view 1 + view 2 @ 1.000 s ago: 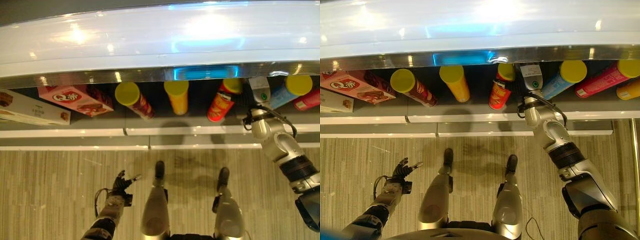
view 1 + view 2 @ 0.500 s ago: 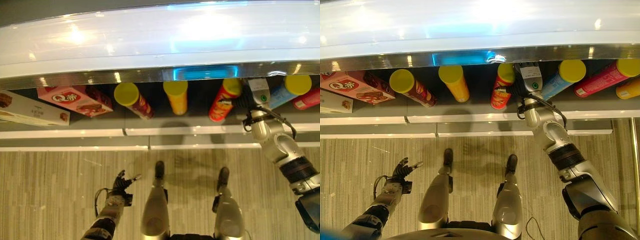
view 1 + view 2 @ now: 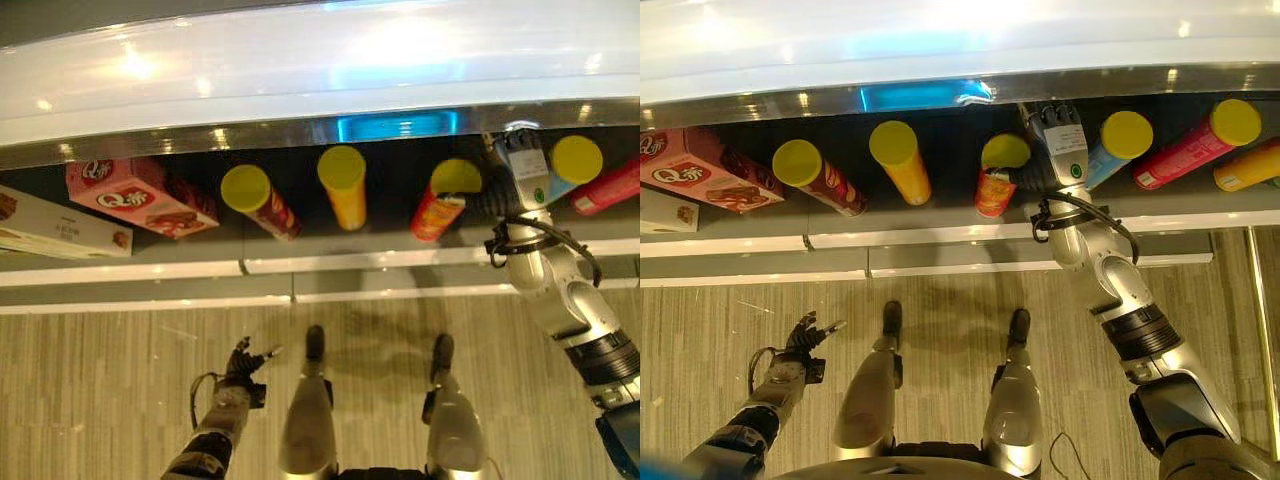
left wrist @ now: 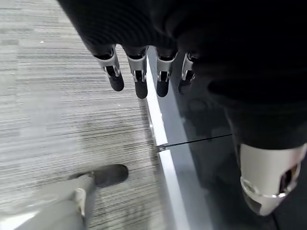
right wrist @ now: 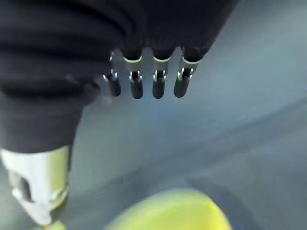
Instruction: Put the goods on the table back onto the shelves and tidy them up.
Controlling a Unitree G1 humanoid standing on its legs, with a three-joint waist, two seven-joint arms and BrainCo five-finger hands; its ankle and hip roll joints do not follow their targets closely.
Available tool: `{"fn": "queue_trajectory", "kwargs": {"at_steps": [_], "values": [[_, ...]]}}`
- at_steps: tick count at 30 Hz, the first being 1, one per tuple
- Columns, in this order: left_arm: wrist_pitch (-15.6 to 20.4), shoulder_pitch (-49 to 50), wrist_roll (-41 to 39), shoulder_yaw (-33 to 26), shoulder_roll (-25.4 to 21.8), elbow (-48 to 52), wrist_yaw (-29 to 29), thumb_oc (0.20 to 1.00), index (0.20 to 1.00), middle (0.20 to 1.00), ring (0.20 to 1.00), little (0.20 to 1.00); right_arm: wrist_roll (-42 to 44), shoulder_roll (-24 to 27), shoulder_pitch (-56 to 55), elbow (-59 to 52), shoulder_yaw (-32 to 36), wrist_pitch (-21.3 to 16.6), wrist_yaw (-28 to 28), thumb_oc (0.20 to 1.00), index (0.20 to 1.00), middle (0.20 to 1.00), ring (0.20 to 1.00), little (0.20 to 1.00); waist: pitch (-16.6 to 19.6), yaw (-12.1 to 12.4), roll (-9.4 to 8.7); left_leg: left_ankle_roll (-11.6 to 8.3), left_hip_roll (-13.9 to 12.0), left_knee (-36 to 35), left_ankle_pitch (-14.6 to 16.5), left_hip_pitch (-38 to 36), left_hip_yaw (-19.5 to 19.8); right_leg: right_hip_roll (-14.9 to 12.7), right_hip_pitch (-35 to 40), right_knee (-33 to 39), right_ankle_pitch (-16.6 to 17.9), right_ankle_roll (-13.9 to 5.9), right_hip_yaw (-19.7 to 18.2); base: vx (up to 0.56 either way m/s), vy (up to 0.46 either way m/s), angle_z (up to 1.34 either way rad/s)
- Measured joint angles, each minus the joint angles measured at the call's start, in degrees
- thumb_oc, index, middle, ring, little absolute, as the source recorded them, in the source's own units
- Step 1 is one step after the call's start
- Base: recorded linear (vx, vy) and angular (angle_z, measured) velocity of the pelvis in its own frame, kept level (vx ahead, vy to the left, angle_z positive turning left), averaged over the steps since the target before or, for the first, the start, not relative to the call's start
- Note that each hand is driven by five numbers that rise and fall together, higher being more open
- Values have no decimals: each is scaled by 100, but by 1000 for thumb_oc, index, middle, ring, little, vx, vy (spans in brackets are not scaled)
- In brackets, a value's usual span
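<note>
Shelf (image 3: 940, 235) of tubes, right hand (image 3: 1058, 135) open beside red can (image 3: 995, 180) — yellow lid (image 5: 168, 211) close, left hand (image 3: 243, 362) relaxed

Right arm: stretched forward and up from the lower right, wrist bent.
Right hand (image 3: 1061, 140): fingers straight, spread loosely, thumb apart.
Left arm: low at the lower left.
Left hand (image 3: 245, 361): fingers relaxed, holding nothing.
</note>
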State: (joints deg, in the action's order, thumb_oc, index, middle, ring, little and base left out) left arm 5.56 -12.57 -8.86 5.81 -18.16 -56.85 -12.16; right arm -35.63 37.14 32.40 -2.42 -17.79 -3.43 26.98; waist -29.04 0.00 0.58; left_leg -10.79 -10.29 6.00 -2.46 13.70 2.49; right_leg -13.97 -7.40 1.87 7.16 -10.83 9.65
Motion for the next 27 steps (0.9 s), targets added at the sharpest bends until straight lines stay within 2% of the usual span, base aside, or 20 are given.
{"fn": "queue_trajectory", "kwargs": {"at_steps": [7, 8, 12, 15, 18, 22, 26, 27], "values": [[-97, 20, 2, -173, 0, 26, -8, 1000, 1000, 1000, 1000, 1000, 337, -69, -343, -429, 238, -113, -124, 1000, 1000, 1000, 1000, 1000, 223, -57, -360, 10, -66, 18, 35, -127, -33, 57, 102, 3, 13, 27, -55, 29, 12, -6], [-121, 87, 4, -173, -4, 20, -11, 1000, 1000, 1000, 1000, 1000, 480, -185, -519, -468, 330, -144, -200, 1000, 1000, 1000, 1000, 1000, 413, -102, -466, 4, -93, -2, 69, -175, -59, 43, 130, 30, 9, 33, -68, 57, 35, -5], [-145, 314, 19, -184, 2, -48, -7, 1000, 1000, 1000, 1000, 1000, 842, -361, -1331, -637, 585, -338, -392, 1000, 1000, 1000, 1000, 1000, 950, -138, -640, 9, -88, -145, 93, -348, -209, 34, 203, 133, 8, 34, -145, 36, 55, -13], [-192, 458, 66, -190, 23, -117, 10, 1000, 1000, 1000, 1000, 1000, 1216, -376, -1847, -669, 785, -369, -586, 1000, 1000, 1000, 1000, 1000, 1220, -240, -629, 11, -92, -287, 94, -560, -353, 36, 291, 228, 7, 33, -234, 32, 59, -19], [-200, 658, 125, -305, 98, -193, 23, 1000, 1000, 1000, 1000, 1000, 1866, -462, -2643, -926, 1537, -521, -848, 1000, 1000, 1000, 1000, 1000, 1407, -398, -512, 28, -83, -487, 78, -825, -495, 57, 388, 247, 6, 31, -324, 48, 47, -19], [-216, 923, 235, -347, 240, -260, 142, 1000, 1000, 1000, 1000, 1000, 2594, -403, -3165, -980, 2156, -554, -1032, 1000, 1000, 1000, 1000, 1000, 1660, -648, -415, 2, -113, -656, 70, -1103, -756, 93, 416, 300, 33, -19, -538, 30, 16, -32], [-191, 842, 293, -292, 404, -200, 247, 1000, 1000, 1000, 1000, 1000, 3157, -399, -3483, -979, 2337, -579, -1307, 1000, 1000, 1000, 1000, 1000, 1862, -862, -357, 1, -145, -807, 81, -1388, -1004, 126, 472, 345, 25, -21, -732, 24, 3, -24], [-182, 873, 295, -280, 413, -188, 255, 1000, 1000, 1000, 1000, 1000, 3197, -416, -3511, -965, 2364, -585, -1354, 1000, 1000, 1000, 1000, 1000, 1885, -838, -338, 4, -143, -817, 79, -1388, -1000, 120, 486, 347, 13, -1, -721, 3, 4, -16]]}}
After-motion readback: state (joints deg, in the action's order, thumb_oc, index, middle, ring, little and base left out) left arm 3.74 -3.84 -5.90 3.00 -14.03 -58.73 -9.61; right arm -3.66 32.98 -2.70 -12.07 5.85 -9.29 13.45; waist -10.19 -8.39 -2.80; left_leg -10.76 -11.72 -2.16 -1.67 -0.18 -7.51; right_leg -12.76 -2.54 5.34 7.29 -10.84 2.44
